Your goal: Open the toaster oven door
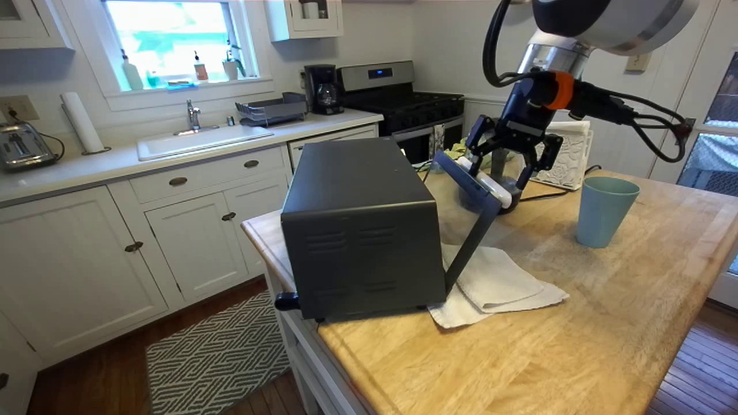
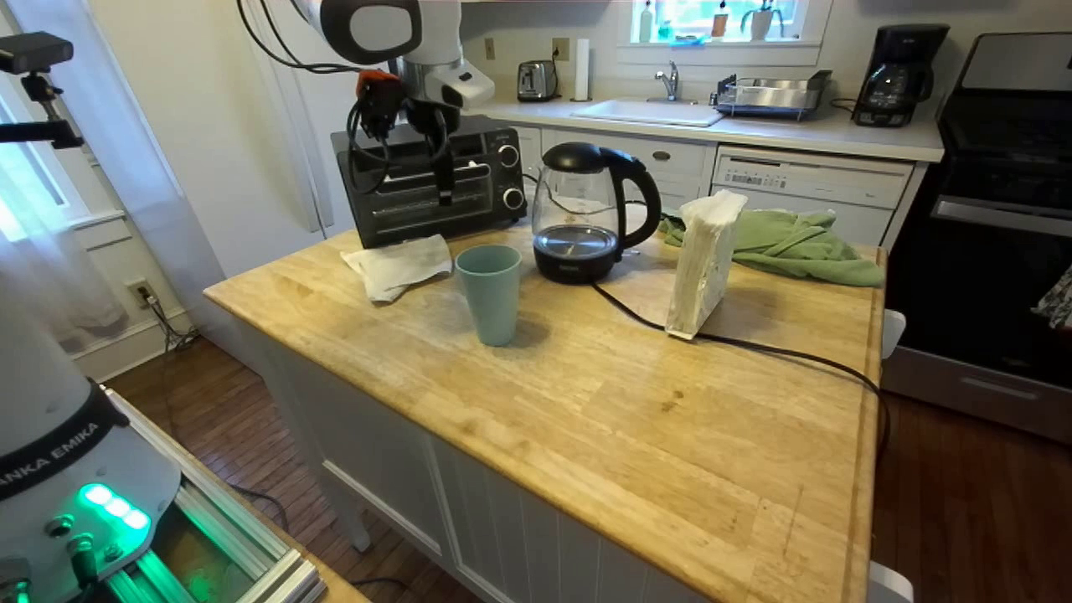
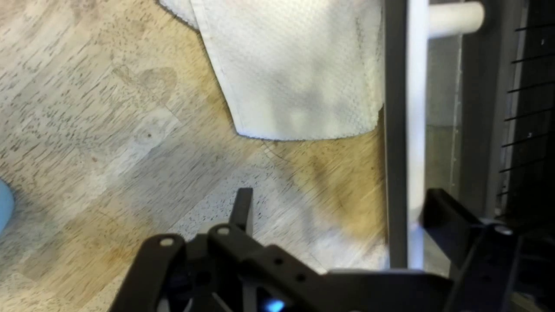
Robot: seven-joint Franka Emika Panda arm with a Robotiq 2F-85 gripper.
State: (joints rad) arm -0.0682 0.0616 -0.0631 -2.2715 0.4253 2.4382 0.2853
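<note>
In an exterior view: arm (image 1: 552, 57) extends from upper right, tool (image 1: 499, 173) pointing down and a little left, jaws standing apart. Oven (image 1: 363, 242) at the edge of the counter (image 1: 519, 357). Its door (image 1: 474, 242) is part-way down, leaning out from the bottom, pale handle (image 1: 485, 182) just under the tool. Cloth (image 1: 501, 282) below. Stove (image 1: 403, 101) display (image 1: 380, 73) lit blue, digits too small to read.

In an exterior view: arm reaches in from above, tool hanging at the front of the oven, behind the cup (image 2: 490, 297), left of the kettle (image 2: 578, 213) in the picture. Contact hard to judge here; the arm covers part of the door. Robot base (image 2: 50, 502), lower left, reads "ANKA EMIKA", start cut off by the frame.

In the wrist view: fingers (image 3: 243, 210) wide apart, the door's edge between them. One finger on the oven side, just beside that edge; the other over the counter, apart from the door. Dark rack (image 3: 529, 108) at far right, inside the oven.
</note>
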